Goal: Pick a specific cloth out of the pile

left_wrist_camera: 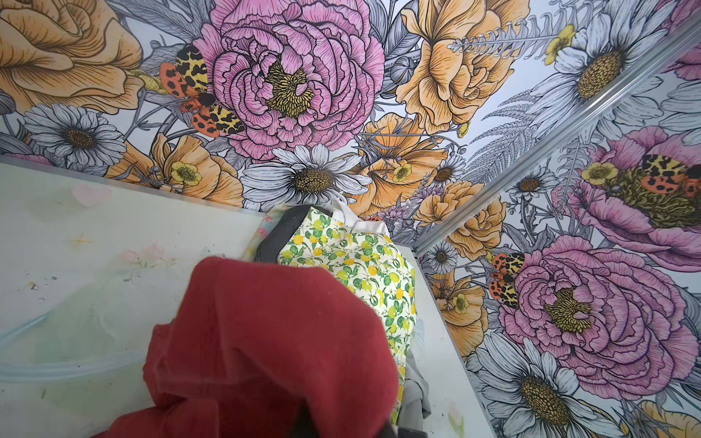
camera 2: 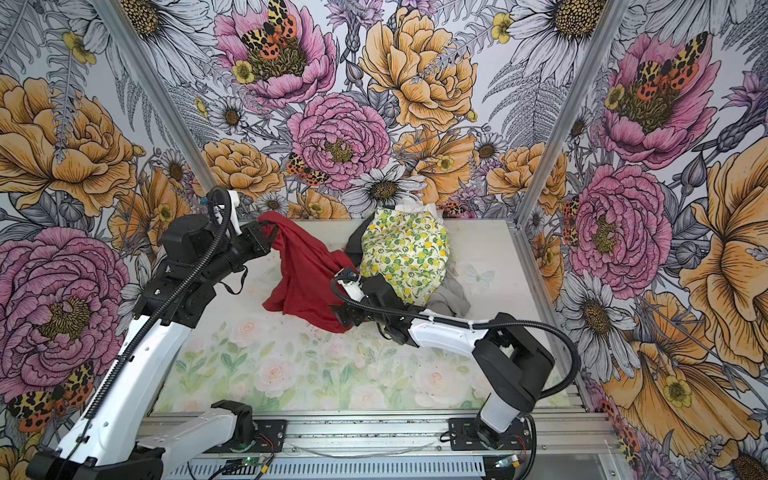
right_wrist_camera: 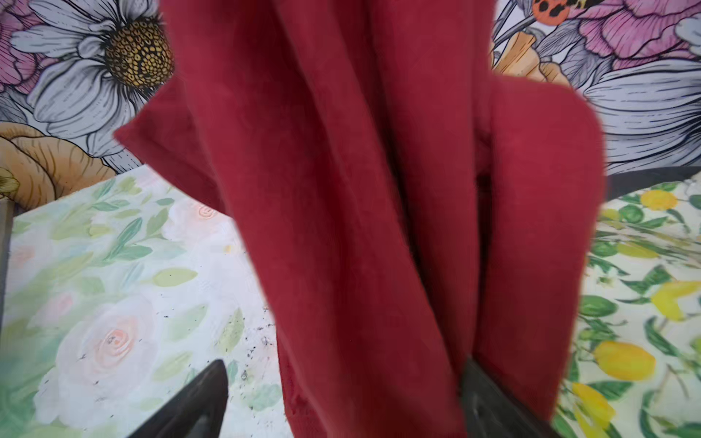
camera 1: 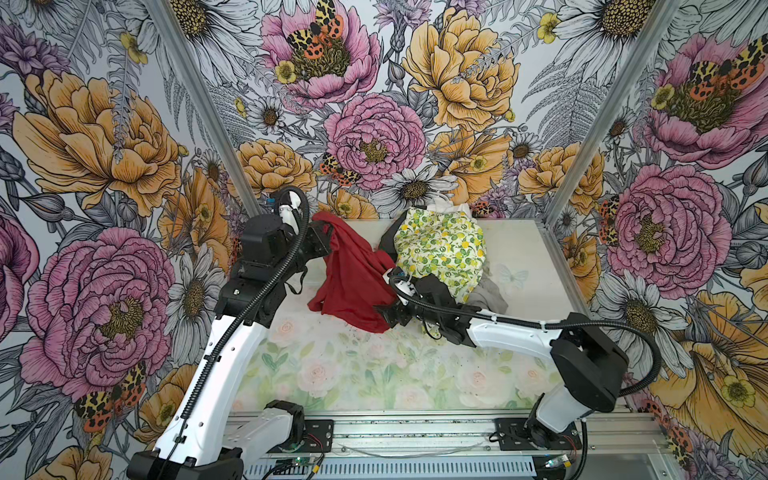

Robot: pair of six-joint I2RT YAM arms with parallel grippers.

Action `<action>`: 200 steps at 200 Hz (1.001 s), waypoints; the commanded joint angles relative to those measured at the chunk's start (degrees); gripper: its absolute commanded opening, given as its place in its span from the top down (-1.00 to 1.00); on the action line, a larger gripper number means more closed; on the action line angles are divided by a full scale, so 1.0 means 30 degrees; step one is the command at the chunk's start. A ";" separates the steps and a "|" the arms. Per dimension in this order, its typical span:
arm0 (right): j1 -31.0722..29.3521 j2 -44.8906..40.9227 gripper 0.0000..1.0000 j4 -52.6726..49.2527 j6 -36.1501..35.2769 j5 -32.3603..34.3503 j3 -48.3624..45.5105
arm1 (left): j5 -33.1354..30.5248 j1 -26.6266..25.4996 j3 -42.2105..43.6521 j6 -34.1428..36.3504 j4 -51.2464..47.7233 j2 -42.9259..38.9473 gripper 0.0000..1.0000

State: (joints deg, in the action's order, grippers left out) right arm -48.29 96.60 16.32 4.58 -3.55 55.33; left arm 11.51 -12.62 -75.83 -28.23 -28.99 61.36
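The left arm is rising from the near left corner of the pale rose-print table, elbow bent, forearm angling towards the far edge. The left gripper is pinching shut on the top of the plain deep-red thin cloth, holding it raised over the far left part of the table. The cloth is hanging from that grip in long folds, and its lower hem is reaching towards the table's middle.

The right arm is stretching low from the near right corner, its forearm lying almost level and passing in front of the pile. The right gripper is sitting at the cloth's lower end with its fingers spread wide and folds hanging between them.

The pile is sitting at the far edge, right of middle, just beside the cloth: a white lemon-and-leaf print piece is lying on top, a dark grey piece on its left, and a light grey piece towards the near side.
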 commanded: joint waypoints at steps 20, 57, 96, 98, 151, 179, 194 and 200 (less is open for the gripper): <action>0.0073 0.1225 1.00 0.1811 -0.0041 0.1263 0.2851 | 0.0480 0.0196 -0.0338 -0.0079 0.0032 -0.0811 1.00; 0.0080 0.0556 1.00 0.0356 0.1321 -0.0421 0.5060 | 0.1016 0.1887 0.1236 -0.0303 -0.0068 -0.1175 1.00; 0.0015 0.1466 1.00 -0.1144 0.4418 -0.2204 0.8997 | 0.1023 0.3109 0.3073 -0.0536 -0.0065 -0.1758 1.00; 0.0014 0.1530 1.00 -0.1098 0.4574 -0.2307 0.9181 | 0.0997 0.3142 0.3137 -0.0548 -0.0070 -0.1806 1.00; -0.0074 0.2986 1.00 -0.0252 0.6794 -0.2544 1.2130 | 0.1069 0.3479 0.5553 -0.0754 -0.0060 -0.3119 0.76; -0.0040 0.2903 1.00 -0.0665 0.6636 -0.1626 1.1709 | 0.1123 0.2796 0.7447 -0.0958 0.0508 -0.3650 0.27; -0.0049 0.2713 1.00 -0.0511 0.6822 -0.1256 1.1146 | 0.0808 0.2006 0.8441 -0.0952 0.0893 -0.3813 0.01; -0.0056 0.2645 1.00 -0.0462 0.6867 -0.1171 1.0970 | 0.0623 0.1661 0.8802 -0.0945 0.0982 -0.3799 -0.13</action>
State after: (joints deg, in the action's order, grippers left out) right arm -48.10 104.99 12.56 23.46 -9.23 89.52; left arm 13.58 -4.43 -53.39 -30.76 -28.93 50.70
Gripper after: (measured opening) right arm 0.058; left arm 0.462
